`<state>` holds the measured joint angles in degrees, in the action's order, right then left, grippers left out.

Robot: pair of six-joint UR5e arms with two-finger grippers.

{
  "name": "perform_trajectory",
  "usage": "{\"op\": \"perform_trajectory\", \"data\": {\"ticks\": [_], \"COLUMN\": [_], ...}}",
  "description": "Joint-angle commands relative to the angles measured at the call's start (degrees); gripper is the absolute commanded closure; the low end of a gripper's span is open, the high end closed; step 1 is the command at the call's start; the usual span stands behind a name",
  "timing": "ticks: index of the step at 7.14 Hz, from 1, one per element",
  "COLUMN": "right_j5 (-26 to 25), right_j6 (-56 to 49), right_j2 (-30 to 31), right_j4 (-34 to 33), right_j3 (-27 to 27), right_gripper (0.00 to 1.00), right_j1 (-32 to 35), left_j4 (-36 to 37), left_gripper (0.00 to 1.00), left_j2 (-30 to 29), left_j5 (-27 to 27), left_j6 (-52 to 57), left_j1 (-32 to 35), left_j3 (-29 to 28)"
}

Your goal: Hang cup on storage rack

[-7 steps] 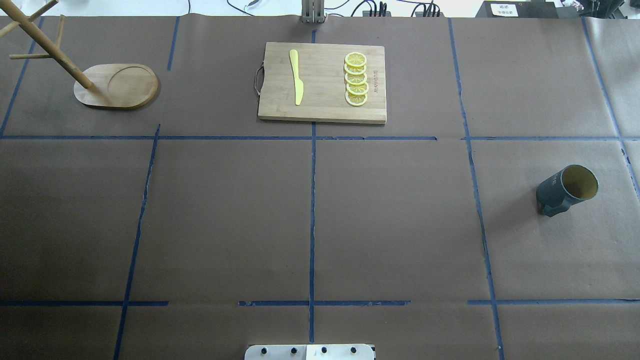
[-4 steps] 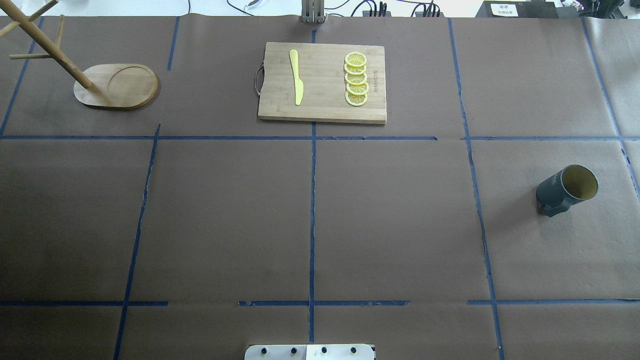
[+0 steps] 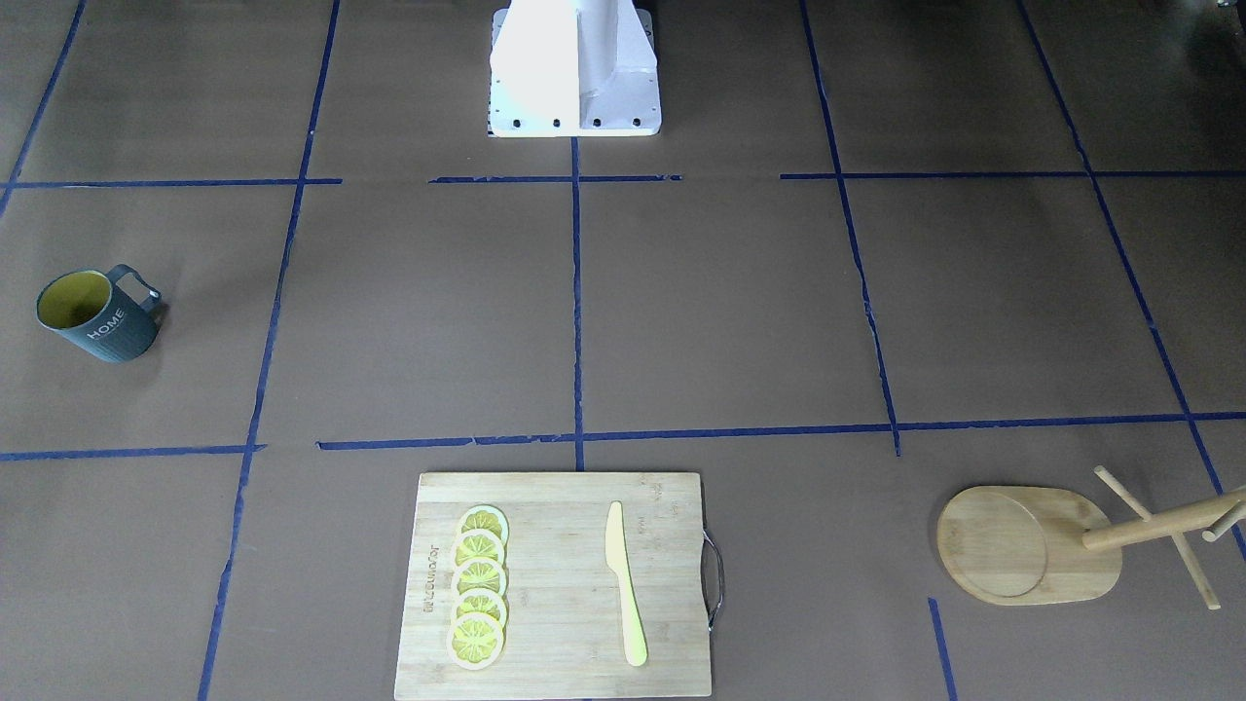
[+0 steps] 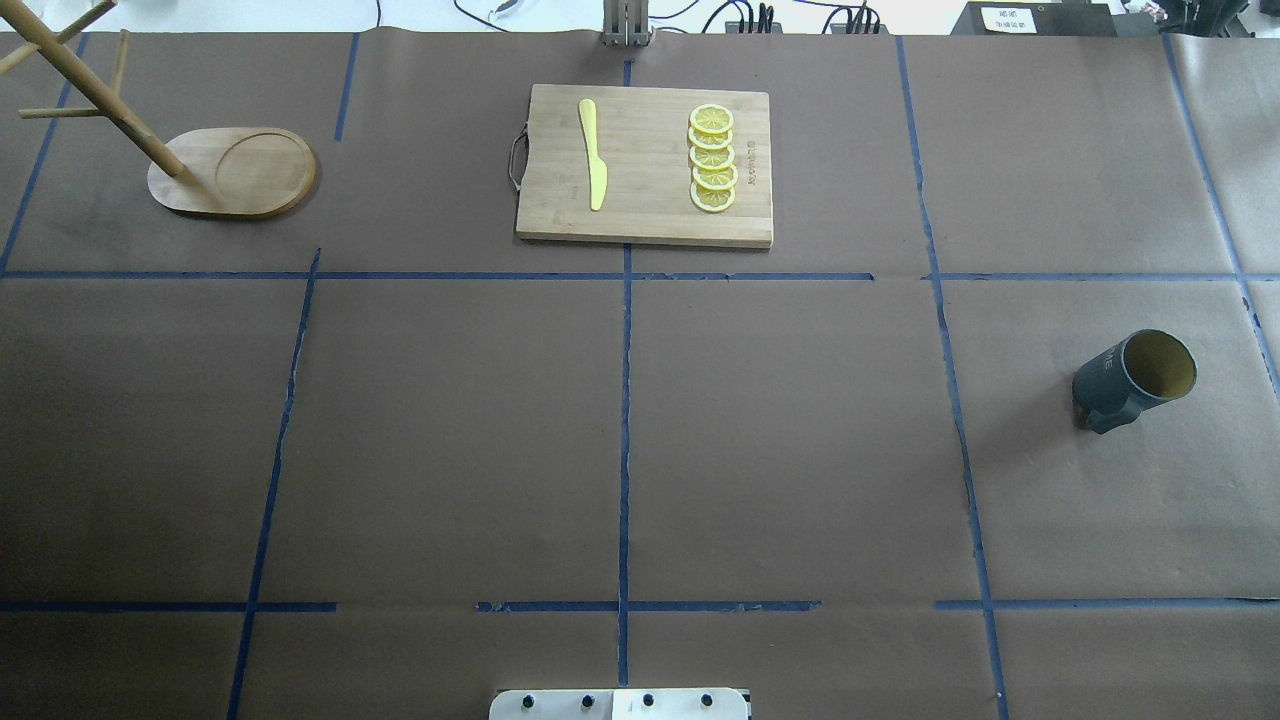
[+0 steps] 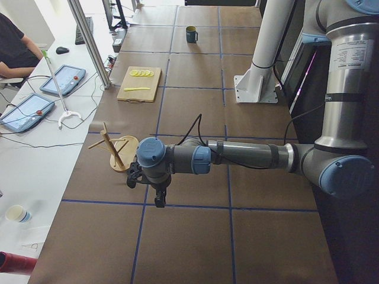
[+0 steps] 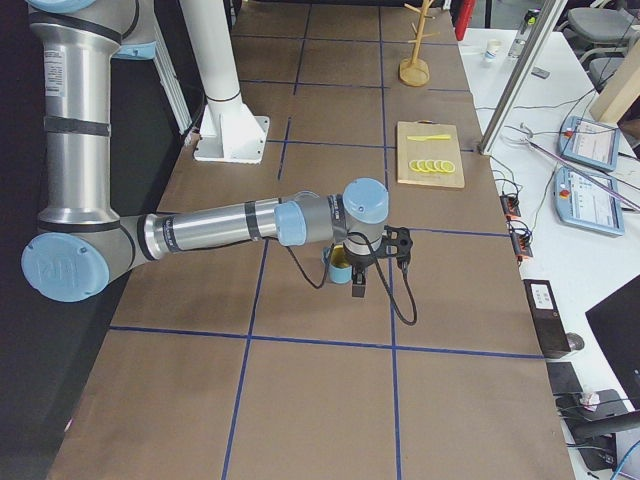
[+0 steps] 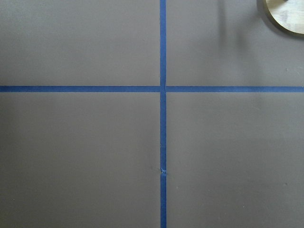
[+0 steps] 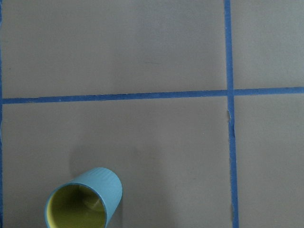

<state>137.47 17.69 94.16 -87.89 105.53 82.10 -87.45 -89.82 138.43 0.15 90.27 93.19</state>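
The cup [image 4: 1135,380] stands upright at the table's right side, dark blue-grey with a yellow-green inside. It also shows in the front view [image 3: 97,319] and at the bottom left of the right wrist view [image 8: 85,202]. The storage rack [image 4: 235,172] stands at the far left, and its base edge shows in the left wrist view [image 7: 285,19]. The left gripper [image 5: 159,201] hangs above the table just in front of the rack [image 5: 118,151]. The right gripper [image 6: 358,288] hangs over the cup [image 6: 340,268]. I cannot tell whether either is open or shut.
A bamboo cutting board [image 4: 645,215] with lemon slices [image 4: 712,158] and a yellow knife [image 4: 593,155] lies at the far middle. The robot's white base [image 3: 574,68] stands at the near edge. An operator and tablets sit beyond the table's far edge.
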Motion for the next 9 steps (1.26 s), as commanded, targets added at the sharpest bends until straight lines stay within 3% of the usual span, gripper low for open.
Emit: {"op": "perform_trajectory", "data": {"ticks": [1,2,3,5,9], "right_j5": [-3.23,-5.87,-6.42,-9.31,-9.32], "right_j6": [16.68,21.37,24.38,24.49,24.49], "right_j2": [3.82,5.93,5.95,5.86,4.37], "right_j4": [16.7,22.1,22.93,22.94,23.03], "right_j3": [0.29,0.21,0.2,-1.46,-6.11], "right_gripper": [0.0,0.0,0.0,0.0,0.0], "right_j1": [-7.27,-11.74,-14.14,-17.14,-20.74], "left_j4": [0.0,0.0,0.0,0.0,0.0], "left_gripper": [0.0,0.0,0.0,0.0,0.0], "left_j2": [0.0,0.0,-0.09,-0.09,0.0], "left_j5": [0.0,0.0,0.0,0.0,0.0], "left_j6": [-0.06,-0.06,-0.06,-0.06,0.03], "left_j1": [0.0,0.0,0.0,0.0,0.0], "left_j3": [0.24,0.16,0.15,0.15,0.15]}}
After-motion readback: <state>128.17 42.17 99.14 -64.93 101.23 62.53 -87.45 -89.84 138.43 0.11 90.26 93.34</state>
